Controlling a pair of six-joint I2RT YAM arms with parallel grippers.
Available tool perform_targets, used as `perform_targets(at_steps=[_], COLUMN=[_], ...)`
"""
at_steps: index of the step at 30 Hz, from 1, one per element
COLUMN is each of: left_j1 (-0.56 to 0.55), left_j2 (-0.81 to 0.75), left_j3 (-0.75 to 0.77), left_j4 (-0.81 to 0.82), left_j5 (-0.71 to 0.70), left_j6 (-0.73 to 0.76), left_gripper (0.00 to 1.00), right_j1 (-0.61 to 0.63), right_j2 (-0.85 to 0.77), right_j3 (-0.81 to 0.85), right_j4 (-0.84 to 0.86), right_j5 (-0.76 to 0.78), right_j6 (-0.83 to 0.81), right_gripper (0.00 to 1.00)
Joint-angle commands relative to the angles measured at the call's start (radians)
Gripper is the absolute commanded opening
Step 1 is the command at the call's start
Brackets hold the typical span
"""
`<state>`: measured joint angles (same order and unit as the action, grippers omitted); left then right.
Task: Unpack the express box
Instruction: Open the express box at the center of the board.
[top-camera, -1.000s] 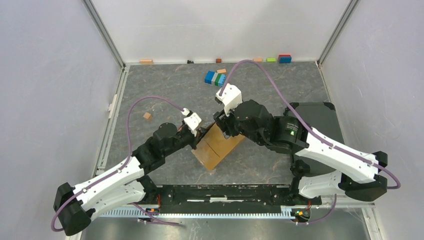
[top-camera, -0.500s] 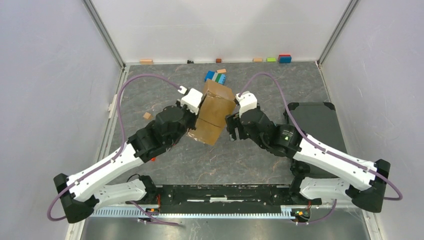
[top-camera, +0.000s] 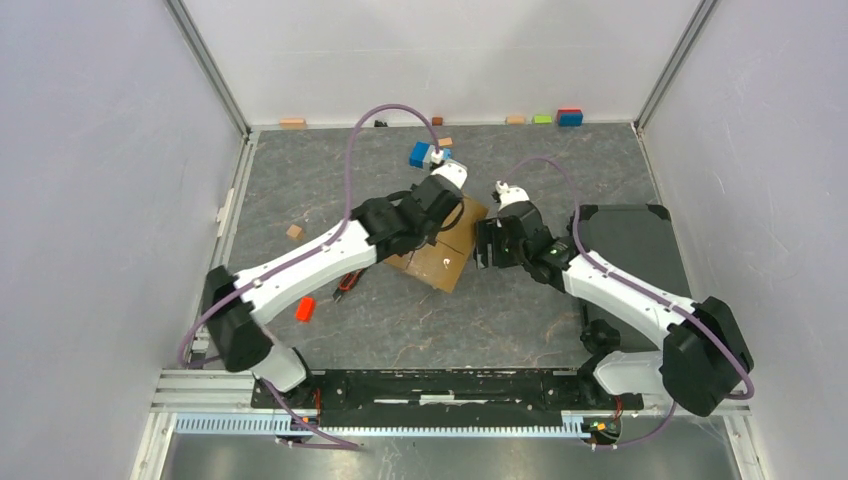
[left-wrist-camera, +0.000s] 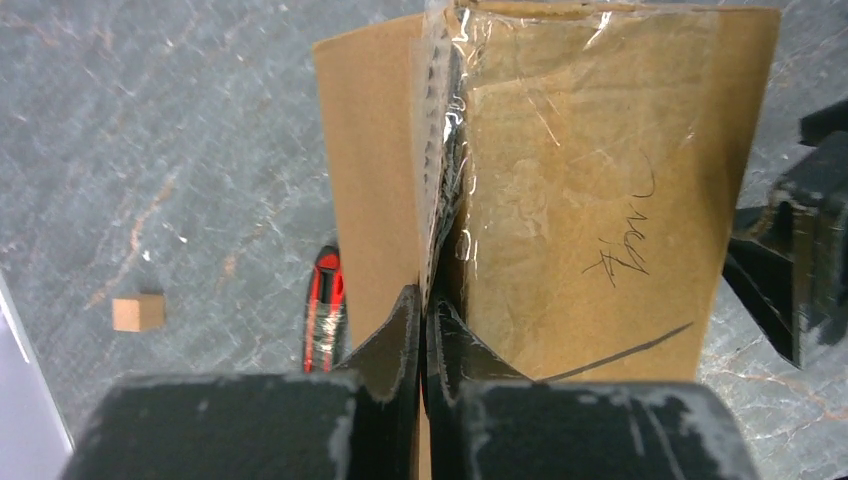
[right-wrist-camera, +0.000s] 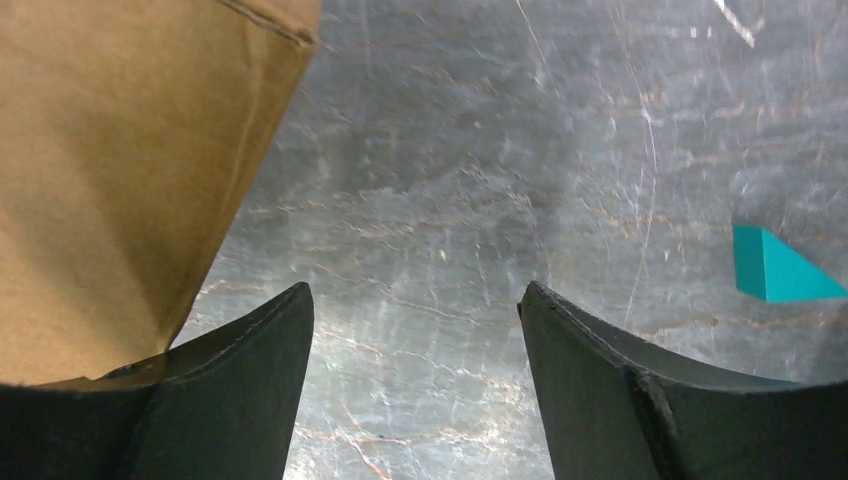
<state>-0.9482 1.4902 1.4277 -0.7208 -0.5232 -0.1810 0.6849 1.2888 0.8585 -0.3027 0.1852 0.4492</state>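
Express box is down on the table, roughly midway between the two arms, and looks to be resting on it w/ the left arm reaching over the top. From the left wrist cam, the left gripper is clenched tight right on the taped ridge where two cardboard panels meet. Looks like it's pinching that thin edge of the box, tho how much cardboard is actually between the tips is hard to tell. Right gripper is spread wide w/ nothing in it, just beside one corner of the box. There's bare table between its fingers and a teal block off to the side. Red utility knife lies on the table right next to the box.

Handling-wise, imo: plain brown carton, prob light, stiff along edges and corners, but the panels will flex. Clear tape over the seam is glossy and wrinkled, so slippery for pads. A pinch on a thin edge is ok for tugging, but the box would swing and twist from that one point. Better bet is prob the right gripper bracing a side wall or corner while the left works the seam. Box isn't open yet afaict, so unpacking is at an early stage.
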Motion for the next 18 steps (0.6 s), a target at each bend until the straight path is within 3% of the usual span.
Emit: perform_targets(at_steps=[1, 6, 12, 18], left_j1=[-0.011, -0.004, -0.003, -0.004], left_j2=[0.132, 0.257, 0.273, 0.271], left_j3=[0.130, 0.196, 0.214, 0.205], left_j4=[-0.095, -0.106, -0.098, -0.094], left_j5=[0.064, 0.138, 0.138, 0.132], left_j6=[-0.165, -0.247, -0.265, -0.279], left_gripper=[0.02, 0.02, 0.02, 0.02], right_j1=[-0.106, -0.163, -0.171, -0.173], right_j2=[-0.045, -0.187, -0.265, -0.120], right_j3=[-0.060, -0.094, -0.045, 0.066], right_j4=[0.093, 0.108, 0.136, 0.185], right_j5=[-0.111, -0.174, -0.182, -0.238], right_j6=[0.044, 0.100, 0.187, 0.237], right_gripper=[0.81, 0.90, 0.96, 0.96])
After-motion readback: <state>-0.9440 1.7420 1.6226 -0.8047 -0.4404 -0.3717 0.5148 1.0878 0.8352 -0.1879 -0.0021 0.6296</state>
